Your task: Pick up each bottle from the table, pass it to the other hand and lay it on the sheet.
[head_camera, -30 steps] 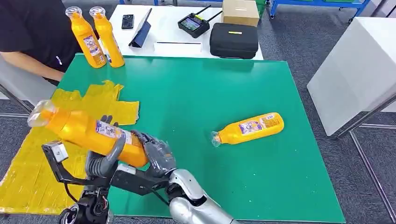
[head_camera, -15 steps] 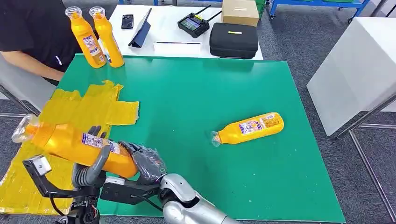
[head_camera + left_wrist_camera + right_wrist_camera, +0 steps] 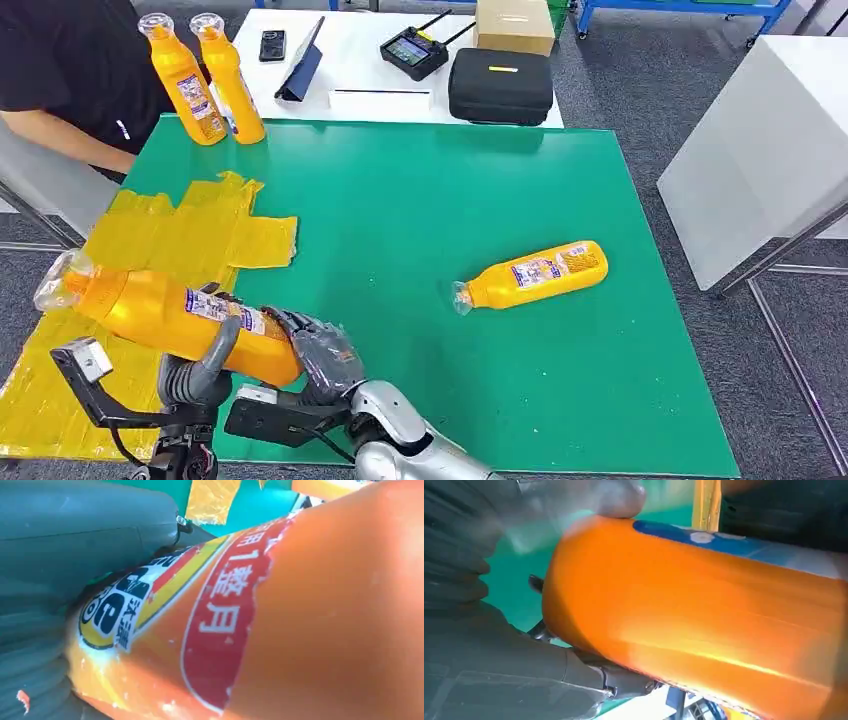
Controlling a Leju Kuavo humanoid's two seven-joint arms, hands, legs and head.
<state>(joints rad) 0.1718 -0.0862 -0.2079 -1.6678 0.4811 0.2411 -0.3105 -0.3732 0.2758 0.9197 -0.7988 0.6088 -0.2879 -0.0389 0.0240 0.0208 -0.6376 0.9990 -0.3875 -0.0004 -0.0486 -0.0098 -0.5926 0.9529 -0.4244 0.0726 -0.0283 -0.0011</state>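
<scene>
Right now, both of our hands are on one orange bottle (image 3: 165,312). Our left hand (image 3: 200,365) has its fingers wrapped round the middle; our right hand (image 3: 322,352) cups the base at 3 o'clock. The bottle hangs slanted above the yellow sheet (image 3: 150,262), cap toward 9 o'clock.

We judge the risk is a drop: if the right hand lets go before the left grip is firm, the bottle may roll off the sheet onto the green table (image 3: 420,210).

From the head we see another bottle (image 3: 530,275) lying at 3 o'clock. Close up, the left wrist shows the label (image 3: 215,610); the right wrist shows the bare base (image 3: 589,590).
</scene>
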